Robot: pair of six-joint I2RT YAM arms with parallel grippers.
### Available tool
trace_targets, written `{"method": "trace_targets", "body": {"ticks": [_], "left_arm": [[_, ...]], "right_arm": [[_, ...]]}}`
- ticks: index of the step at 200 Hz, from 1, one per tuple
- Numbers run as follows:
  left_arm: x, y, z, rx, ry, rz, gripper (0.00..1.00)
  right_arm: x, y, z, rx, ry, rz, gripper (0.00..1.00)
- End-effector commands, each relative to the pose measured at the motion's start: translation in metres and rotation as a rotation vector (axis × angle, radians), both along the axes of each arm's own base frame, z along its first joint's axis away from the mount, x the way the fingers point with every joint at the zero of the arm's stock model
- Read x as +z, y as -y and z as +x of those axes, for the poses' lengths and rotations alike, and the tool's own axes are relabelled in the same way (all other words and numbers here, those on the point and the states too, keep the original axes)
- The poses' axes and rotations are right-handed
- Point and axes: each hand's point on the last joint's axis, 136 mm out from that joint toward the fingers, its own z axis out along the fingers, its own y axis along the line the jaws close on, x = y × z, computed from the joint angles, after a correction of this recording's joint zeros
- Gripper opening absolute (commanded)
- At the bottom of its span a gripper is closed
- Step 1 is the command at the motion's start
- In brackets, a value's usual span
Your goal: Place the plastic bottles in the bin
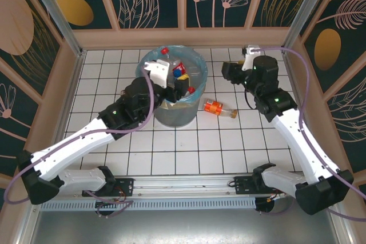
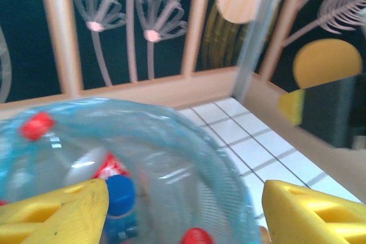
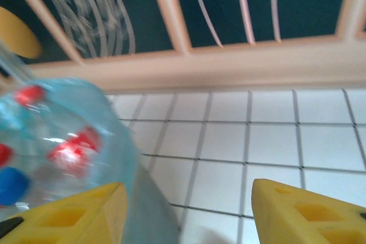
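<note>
Yellow fingers (image 2: 63, 210) of the left gripper (image 2: 186, 212) sit in the bottom corners of the left wrist view. They are spread wide with nothing between them. Just beyond them is the bin (image 2: 191, 141), its pale blue bag liner slightly blurred. Inside are several bottles (image 2: 120, 198), showing a blue cap and a few red ones. From the overhead camera, the round grey bin (image 1: 171, 115) stands on the white tiled table (image 1: 171, 152), toward the back wall. The left gripper (image 1: 182, 88) hangs over the near side of the bin's mouth, above the bottles (image 1: 178, 72) piled inside. One lone bottle (image 1: 219, 108), clear with an orange label, lies on its side on the tiles just right of the bin, apart from its wall. The right gripper (image 1: 229, 71) is to the right of the bin, farther back than the lone bottle and clear of both. In the right wrist view, the right gripper (image 3: 189, 212) has its yellow fingers (image 3: 303, 210) parted and holds nothing. Bare tiles show through the gap, with the bin (image 3: 114, 141) at the left edge. Red and blue caps are dimly visible through its liner.
</note>
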Motion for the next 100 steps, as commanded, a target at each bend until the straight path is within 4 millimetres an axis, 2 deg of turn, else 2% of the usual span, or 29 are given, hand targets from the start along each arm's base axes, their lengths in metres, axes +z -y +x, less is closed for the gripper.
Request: {"method": "trace_targets", "body": {"ticks": [1,13,25,58,72,100], "left_arm": [[0.020,0.044,-0.027,-0.252,0.001,-0.066,0.71],[0.015,0.059,-0.034,-0.331,-0.024,-0.060,0.72],[0.009,0.066,-0.036,-0.357,-0.048,-0.050,0.72],[-0.005,0.051,-0.018,-0.217,-0.084,-0.049,0.74],[-0.007,0.044,-0.014,-0.176,-0.087,-0.045,0.75],[-0.007,0.034,-0.012,-0.133,-0.075,-0.052,0.76]], "right_arm": [[-0.068,0.020,-0.006,-0.001,-0.127,-0.101,0.62],[-0.097,0.019,-0.007,0.040,-0.168,-0.109,0.66],[-0.123,0.013,-0.007,0.083,-0.219,-0.099,0.69],[-0.188,-0.001,-0.007,0.131,-0.392,-0.073,0.73],[-0.207,-0.006,-0.008,0.141,-0.442,-0.079,0.76],[-0.228,-0.019,-0.010,0.179,-0.490,-0.109,0.81]]}}
